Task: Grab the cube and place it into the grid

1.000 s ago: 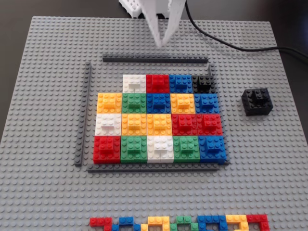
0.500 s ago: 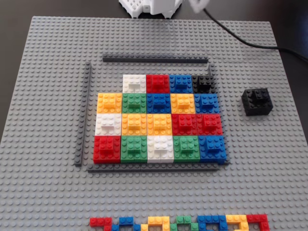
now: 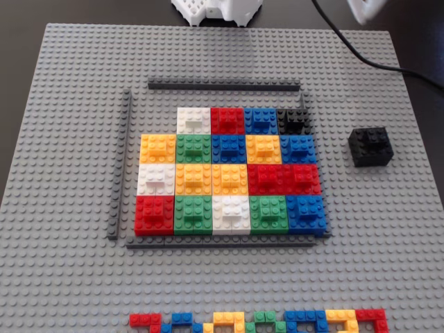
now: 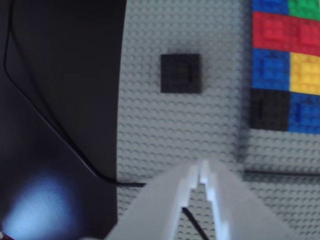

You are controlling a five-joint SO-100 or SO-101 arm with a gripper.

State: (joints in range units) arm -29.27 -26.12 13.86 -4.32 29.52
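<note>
The cube, a black block with a raised brick on top, stands alone on the grey baseplate, right of the grid. In the wrist view the cube lies ahead of my gripper, well apart from it. The white fingertips meet, so the gripper is shut and empty, above the baseplate. The grid shows at the right edge of the wrist view. Another black block sits in the grid's top right cell. The grid's top left cell is bare baseplate.
Dark grey strips frame the grid. A line of small flat coloured bricks lies at the bottom edge. A black cable crosses the baseplate's top right corner. The white arm base stands at the top. A dark table borders the baseplate.
</note>
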